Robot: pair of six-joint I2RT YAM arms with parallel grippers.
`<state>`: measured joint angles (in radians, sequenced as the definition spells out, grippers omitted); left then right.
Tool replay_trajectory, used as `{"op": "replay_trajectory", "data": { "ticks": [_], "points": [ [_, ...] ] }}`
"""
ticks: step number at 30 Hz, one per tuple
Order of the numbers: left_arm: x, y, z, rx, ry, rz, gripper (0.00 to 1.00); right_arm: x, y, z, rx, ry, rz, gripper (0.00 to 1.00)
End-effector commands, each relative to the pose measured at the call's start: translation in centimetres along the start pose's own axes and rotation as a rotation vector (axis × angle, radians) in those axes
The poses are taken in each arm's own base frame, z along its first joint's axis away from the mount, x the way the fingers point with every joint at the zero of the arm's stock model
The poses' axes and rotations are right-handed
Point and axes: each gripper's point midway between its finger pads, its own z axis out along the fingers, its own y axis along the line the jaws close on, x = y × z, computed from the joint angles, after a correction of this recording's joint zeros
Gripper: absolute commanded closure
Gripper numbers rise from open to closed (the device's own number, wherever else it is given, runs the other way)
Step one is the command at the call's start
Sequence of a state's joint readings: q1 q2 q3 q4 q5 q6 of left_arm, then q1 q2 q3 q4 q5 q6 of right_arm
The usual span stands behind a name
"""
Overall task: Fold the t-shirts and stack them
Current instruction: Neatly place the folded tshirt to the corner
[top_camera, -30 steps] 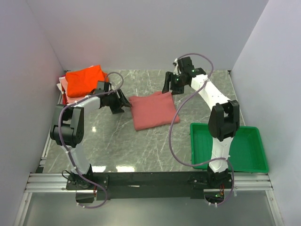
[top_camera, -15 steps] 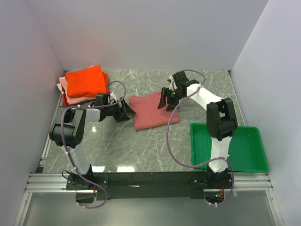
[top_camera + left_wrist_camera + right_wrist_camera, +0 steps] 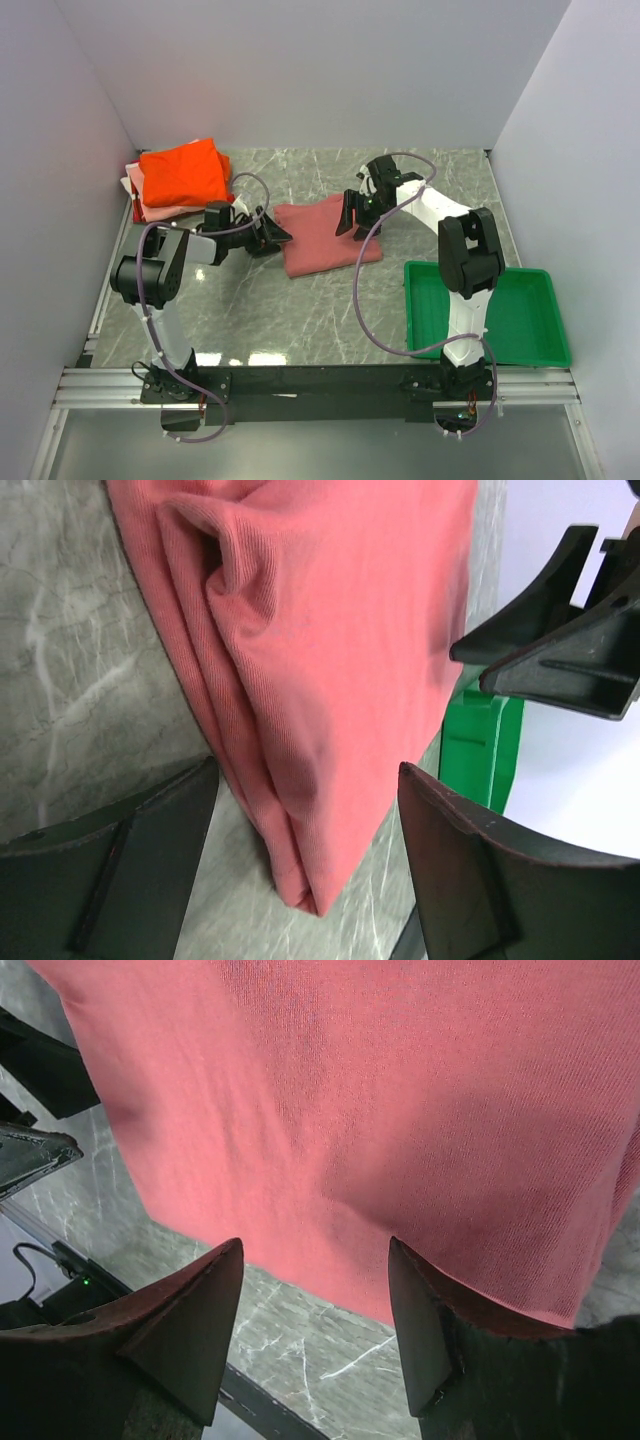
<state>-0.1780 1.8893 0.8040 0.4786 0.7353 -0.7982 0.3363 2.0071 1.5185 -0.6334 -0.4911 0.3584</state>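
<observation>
Judged as pick-up for stacking: flanking the folded salmon tee, mid-worktop, with left gripper at its left edge and right gripper over the middle of its right side, fingers spread wide on both, gripping nothing. Next calls for pinching all layers, then carrying to the orange tee topping the far-left stack. Cannot tell whether any finger sits under the hem.

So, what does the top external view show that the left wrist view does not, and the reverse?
Only the top external view shows the orange t-shirt in the far left corner. Only the left wrist view shows the layered edge of the brick-red t-shirt between the open fingers of the left gripper. Both show that t-shirt, the green tray and the right gripper.
</observation>
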Motion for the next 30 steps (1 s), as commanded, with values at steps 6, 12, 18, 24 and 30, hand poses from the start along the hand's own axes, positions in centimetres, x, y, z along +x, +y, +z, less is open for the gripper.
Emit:
{"op": "replay_trajectory", "data": {
  "ticks": [6,12,18,24,30],
  "points": [
    [2.8,3.9,1.9,-0.146,-0.013,-0.072,0.19,0.9,0.0,0.9,-0.007,0.037,0.003,0.34],
    [4.0,4.2,3.7,-0.158,0.013,-0.098,0.20,1.6,-0.6,1.5,0.000,0.064,0.005,0.34],
    [6.0,3.4,6.3,-0.156,0.080,-0.095,0.21,1.8,-0.9,2.0,0.003,0.081,-0.001,0.34],
    [7.3,3.2,7.8,-0.195,0.131,-0.083,0.31,1.9,-1.0,2.3,0.002,0.089,-0.007,0.34],
    [6.2,5.8,7.4,-0.421,0.144,-0.054,0.88,1.9,-0.9,2.0,-0.005,0.083,-0.010,0.34]
  ]
}}
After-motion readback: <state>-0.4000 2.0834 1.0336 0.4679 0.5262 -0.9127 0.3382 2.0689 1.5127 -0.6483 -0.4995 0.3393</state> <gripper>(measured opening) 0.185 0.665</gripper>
